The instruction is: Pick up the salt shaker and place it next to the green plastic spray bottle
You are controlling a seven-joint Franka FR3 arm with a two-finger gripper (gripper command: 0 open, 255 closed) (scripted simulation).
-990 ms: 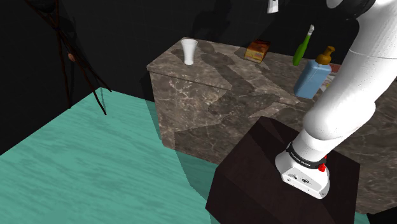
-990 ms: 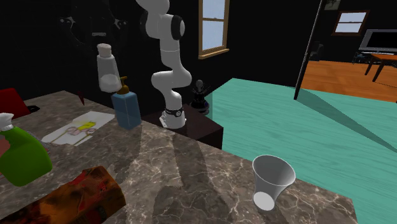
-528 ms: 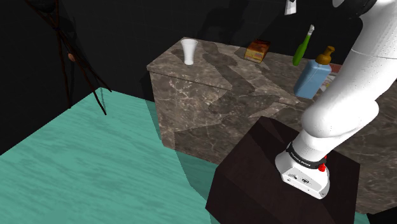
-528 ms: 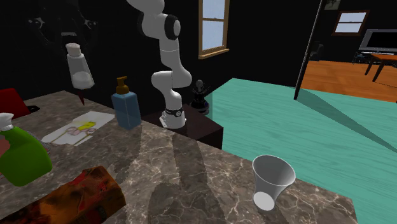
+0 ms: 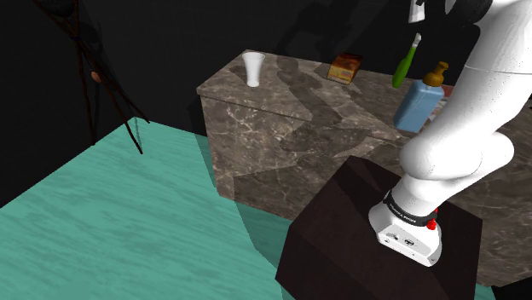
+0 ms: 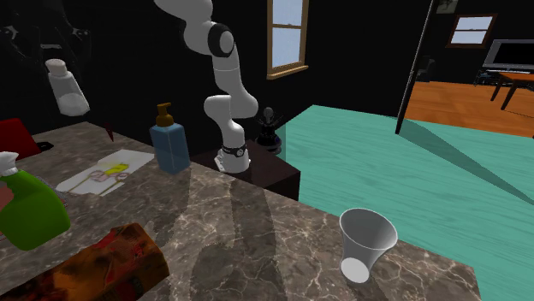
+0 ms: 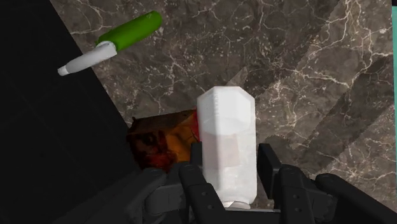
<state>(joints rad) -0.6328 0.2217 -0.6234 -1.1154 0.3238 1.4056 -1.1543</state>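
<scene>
The salt shaker (image 7: 226, 146), a white faceted bottle, is clasped between my black gripper's (image 7: 230, 158) fingers, high above the marble counter (image 7: 318, 76). In the second exterior view the salt shaker (image 6: 66, 86) hangs tilted in the air at the upper left, above the counter's far end. It appears as the salt shaker (image 5: 415, 10) at the shoulder view's top right. The green spray bottle (image 7: 121, 37) lies beyond the shaker near the counter's edge. The same green spray bottle (image 5: 404, 61) stands at the counter's back, and the green spray bottle (image 6: 26, 205) shows at the second exterior view's left edge.
A blue pump bottle (image 6: 169, 141) and a sheet of paper (image 6: 103, 174) sit near the arm's base. A brown patterned box (image 7: 162, 143) lies under the gripper. A white cup (image 6: 366, 242) stands at the counter's other end. The dark stand (image 5: 384, 230) adjoins the counter (image 5: 290, 111).
The arm has carried the shaker steadily towards the second exterior view's left, which is the shoulder view's right, staying high. The objects on the counter have not moved.
</scene>
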